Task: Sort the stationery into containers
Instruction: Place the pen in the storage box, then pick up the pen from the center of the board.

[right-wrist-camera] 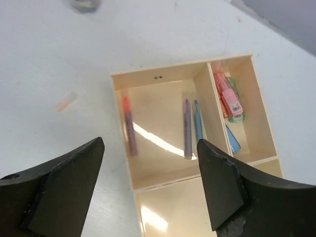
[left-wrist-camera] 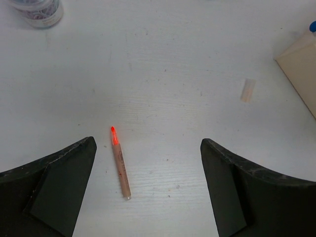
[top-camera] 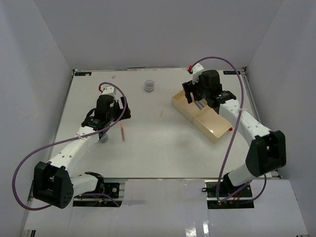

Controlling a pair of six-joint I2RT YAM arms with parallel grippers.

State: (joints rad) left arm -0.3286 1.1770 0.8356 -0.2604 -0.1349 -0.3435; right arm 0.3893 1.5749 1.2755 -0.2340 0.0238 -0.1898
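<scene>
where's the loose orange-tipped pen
The pen lies on the table, left in the top view, just right of the left hand, far from the tray.

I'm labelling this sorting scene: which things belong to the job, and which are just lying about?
Job: loose pen, tub, tray, sorted pens, chunky pieces.
Lying about: pale scrap.

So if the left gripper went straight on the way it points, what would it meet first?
The left gripper would probably meet bare table beyond the red-tipped pink pen, though depth is unclear.
</scene>
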